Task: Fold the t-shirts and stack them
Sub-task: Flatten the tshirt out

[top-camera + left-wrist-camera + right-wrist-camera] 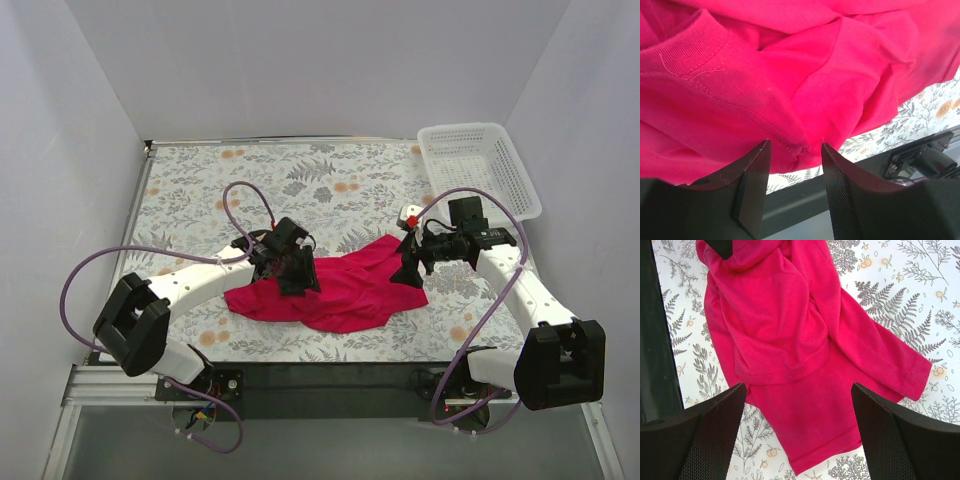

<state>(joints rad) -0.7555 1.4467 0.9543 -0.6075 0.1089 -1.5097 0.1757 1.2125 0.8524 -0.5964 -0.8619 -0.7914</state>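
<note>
One magenta-red t-shirt (345, 290) lies crumpled in a heap on the floral table (300, 180), near the front edge. My left gripper (297, 280) is above the heap's left part. In the left wrist view its jaws (795, 145) stand partly apart, and a puckered fold of the t-shirt (790, 75) sits below their tips, with the ribbed collar (690, 45) beyond. My right gripper (408, 268) hangs over the shirt's right end. It is open (799, 387), with a hemmed flap of the t-shirt (790, 340) below and nothing between its fingers.
A white mesh basket (480, 165) stands at the back right corner of the table. The table's dark front rail (805, 195) runs just behind the left fingers. White walls close in the table on three sides.
</note>
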